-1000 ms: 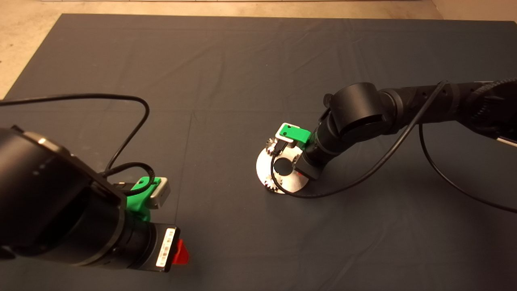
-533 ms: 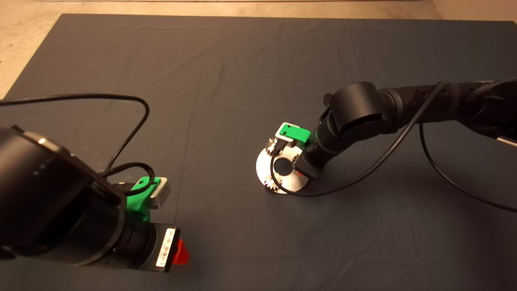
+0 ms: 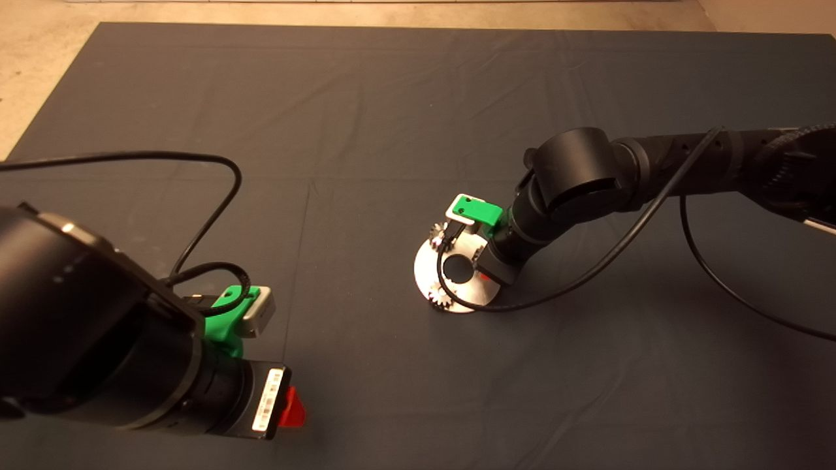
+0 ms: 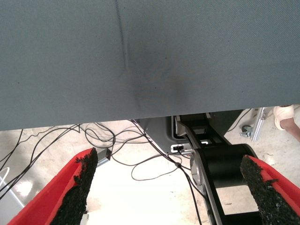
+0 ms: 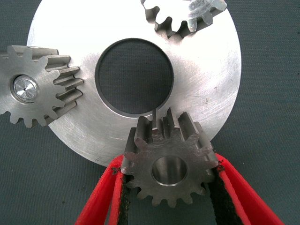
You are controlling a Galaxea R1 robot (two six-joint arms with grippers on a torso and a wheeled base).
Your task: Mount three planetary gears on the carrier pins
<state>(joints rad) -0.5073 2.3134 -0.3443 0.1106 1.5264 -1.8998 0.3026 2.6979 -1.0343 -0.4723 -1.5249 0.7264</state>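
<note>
A shiny round carrier disc [image 5: 206, 75] with a large centre hole lies on the dark mat [image 3: 366, 130]. One planetary gear [image 5: 35, 86] sits on a carrier pin [image 5: 24, 89], whose silvery top shows in its bore. A second gear [image 5: 185, 14] rests at the disc's far rim, its centre cut off by the picture's edge. My right gripper [image 5: 168, 165] is shut on a third gear [image 5: 159, 140] over the disc's near rim; any pin beneath it is hidden. From above, the disc [image 3: 428, 271], two gears [image 3: 439, 232] [image 3: 439, 299] and the right gripper [image 3: 484, 277] show mid-mat. My left gripper [image 4: 171, 187] waits open at the lower left.
The left wrist view shows the mat's edge, with floor, loose cables [image 4: 140, 154] and a black machine base [image 4: 220, 164] beyond it. The right arm's cable [image 3: 588, 281] loops over the mat beside the disc. Bare floor [image 3: 39, 59] lies past the mat's far left corner.
The right arm's wrist and elbow have shifted slightly towards the far side of the mat, with the gear still held at the disc. The left arm has not moved.
</note>
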